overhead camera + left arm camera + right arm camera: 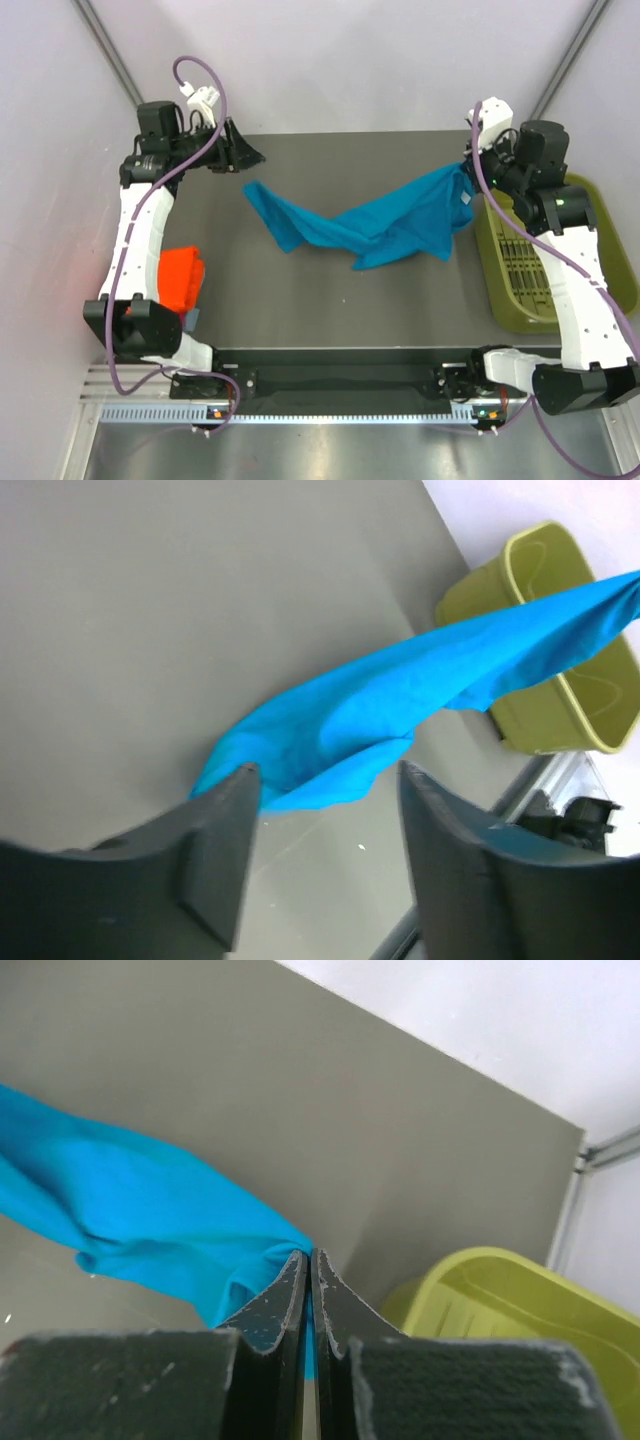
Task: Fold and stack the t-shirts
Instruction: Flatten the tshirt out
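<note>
A teal-blue t-shirt (390, 222) stretches unfolded across the back of the table. Its right end hangs lifted, pinched in my right gripper (470, 165), which is shut on the cloth (130, 1210) at the fingertips (309, 1255). The shirt's left end (300, 740) lies on the table. My left gripper (250, 158) hovers at that end, open (328, 772), with nothing held between its fingers; the cloth lies just beyond the tips. A folded orange t-shirt (182, 278) rests at the table's left edge beside the left arm.
An olive-green plastic basket (497, 290) stands off the table's right edge, under the right arm, and shows in both wrist views (470, 595) (480, 1300). The grey table (330, 310) runs bare in front of the shirt. Walls close in behind.
</note>
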Motion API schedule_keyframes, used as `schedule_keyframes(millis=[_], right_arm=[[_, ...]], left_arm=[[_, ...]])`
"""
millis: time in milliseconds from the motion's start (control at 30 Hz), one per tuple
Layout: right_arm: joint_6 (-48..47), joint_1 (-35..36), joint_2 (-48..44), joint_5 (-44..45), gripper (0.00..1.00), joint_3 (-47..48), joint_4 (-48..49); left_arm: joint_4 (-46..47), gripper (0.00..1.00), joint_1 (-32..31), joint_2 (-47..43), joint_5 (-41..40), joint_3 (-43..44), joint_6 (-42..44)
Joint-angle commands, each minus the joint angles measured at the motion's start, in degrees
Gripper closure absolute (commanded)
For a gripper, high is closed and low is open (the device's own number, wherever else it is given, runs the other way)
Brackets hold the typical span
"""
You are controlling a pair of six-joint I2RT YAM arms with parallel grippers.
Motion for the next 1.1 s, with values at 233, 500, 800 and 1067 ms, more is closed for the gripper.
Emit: schedule_keyframes(millis=[233,500,800,1067], right_arm=[[2.46,-0.63,10.27,-5.92,1.00,-0.81,6.84],[5.19,-0.72,12.22,-8.47,1.00,0.16,7.90],[5.19,-0.63,9.67,-7.94,1.00,-2.30,7.99],[5.45,-0.72,9.14,-7.85,1.00,-3.01,8.43]], left_arm=[[-2.94,0.38,0.30,8.83,-9.38,-3.62,-5.54],[0.94,0.42,0.12,20.16,-8.92,-10.06,-8.29],[-0.12,0.44,0.39,25.10,-9.37,-10.83,-10.13],[0.40,0.48,0.39,18.60,-10.60,-20.94,-12.95]])
